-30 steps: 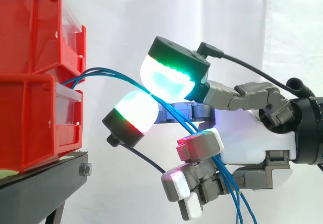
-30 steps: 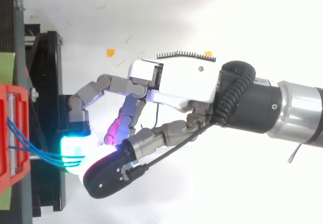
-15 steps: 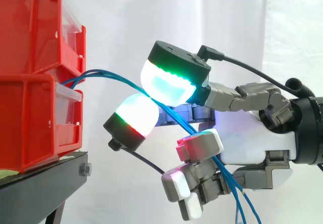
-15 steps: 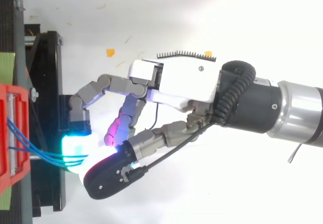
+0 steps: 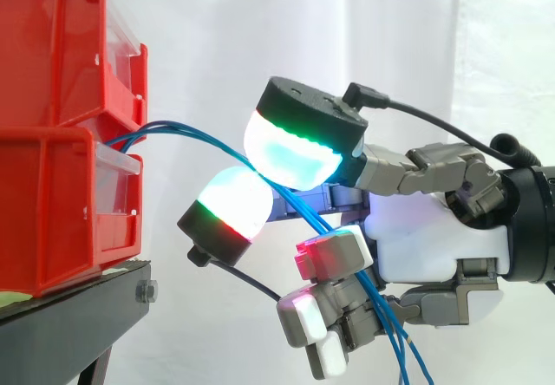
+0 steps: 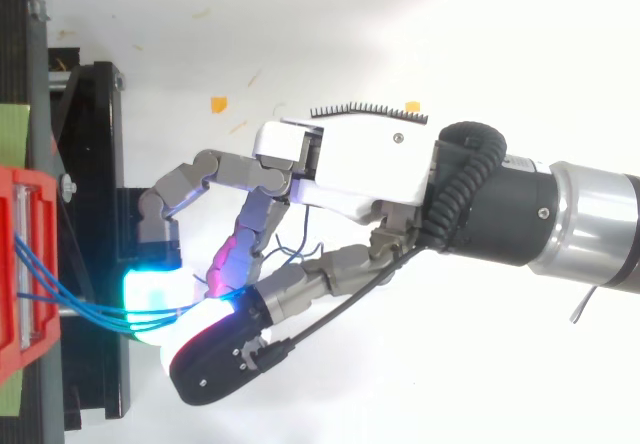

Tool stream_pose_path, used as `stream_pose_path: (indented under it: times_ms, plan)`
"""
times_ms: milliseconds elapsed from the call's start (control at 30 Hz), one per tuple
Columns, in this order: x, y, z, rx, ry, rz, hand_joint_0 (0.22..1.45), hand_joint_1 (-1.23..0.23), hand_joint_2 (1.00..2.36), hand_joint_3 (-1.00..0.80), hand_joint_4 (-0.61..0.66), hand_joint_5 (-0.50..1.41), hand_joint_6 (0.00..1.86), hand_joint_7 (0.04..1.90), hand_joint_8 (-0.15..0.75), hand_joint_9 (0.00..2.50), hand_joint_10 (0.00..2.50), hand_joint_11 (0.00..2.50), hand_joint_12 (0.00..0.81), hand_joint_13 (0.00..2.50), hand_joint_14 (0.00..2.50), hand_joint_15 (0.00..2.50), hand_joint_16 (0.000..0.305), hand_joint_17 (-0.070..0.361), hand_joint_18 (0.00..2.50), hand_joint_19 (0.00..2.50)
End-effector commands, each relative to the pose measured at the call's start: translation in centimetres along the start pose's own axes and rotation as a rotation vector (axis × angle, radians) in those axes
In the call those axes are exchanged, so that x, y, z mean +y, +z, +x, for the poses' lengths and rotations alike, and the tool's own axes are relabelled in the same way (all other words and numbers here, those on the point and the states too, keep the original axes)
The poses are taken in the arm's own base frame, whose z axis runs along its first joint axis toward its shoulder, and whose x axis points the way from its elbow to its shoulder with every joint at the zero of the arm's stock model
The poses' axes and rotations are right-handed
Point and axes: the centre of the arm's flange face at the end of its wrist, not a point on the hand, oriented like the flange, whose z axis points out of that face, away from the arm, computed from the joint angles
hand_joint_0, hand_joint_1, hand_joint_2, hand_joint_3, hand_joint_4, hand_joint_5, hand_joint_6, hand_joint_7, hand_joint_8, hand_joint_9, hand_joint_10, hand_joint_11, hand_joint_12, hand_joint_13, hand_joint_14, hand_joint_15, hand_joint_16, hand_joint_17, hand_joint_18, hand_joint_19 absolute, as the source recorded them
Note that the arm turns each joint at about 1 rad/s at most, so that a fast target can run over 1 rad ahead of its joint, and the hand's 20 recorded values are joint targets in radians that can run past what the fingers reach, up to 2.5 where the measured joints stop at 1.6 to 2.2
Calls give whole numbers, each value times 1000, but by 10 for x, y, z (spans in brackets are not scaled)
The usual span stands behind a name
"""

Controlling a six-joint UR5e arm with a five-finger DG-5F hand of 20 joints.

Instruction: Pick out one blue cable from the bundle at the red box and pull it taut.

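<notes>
Beside the red box (image 5: 52,203), the hand's (image 5: 434,246) fingers (image 5: 290,146) pinch the blue cables (image 5: 186,127) where several strands run together, so if you pull now you may tauten more than one.

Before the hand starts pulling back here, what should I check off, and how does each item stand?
1. Pinch closed: ok. Two glowing pads of the hand meet on the blue cables.
2. One cable singled out: not ok. In the top view several strands run together into the pads.
3. Tautness: not ok. The cables arc slackly from the red bins to the pinch.
4. Cable ends fixed at the bins: cannot tell. They vanish between the two bins.
5. Bins seated on the black stand: ok.
</notes>
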Motion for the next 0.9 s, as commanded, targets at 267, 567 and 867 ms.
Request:
stream_pose_path:
  times_ms: [267, 567, 867]
  plan:
    - [1, 1, 0, -1, 2, -3, 596, -698, 1008, -412, -40, -69, 872, 1006, 289, 1413, 38, 929, 375, 1123, 27, 679, 53, 119, 917, 699]
    - [1, 1, -1, -1, 1, -1, 627, -900, 1023, -86, -31, -64, 913, 1049, 313, 1434, 37, 918, 395, 1151, 25, 674, 56, 125, 970, 662]
    - [2, 1, -1, -1, 0, -1, 700, -936, 1021, -109, -143, -65, 925, 1092, 289, 1448, 38, 948, 372, 1147, 25, 678, 52, 118, 954, 670]
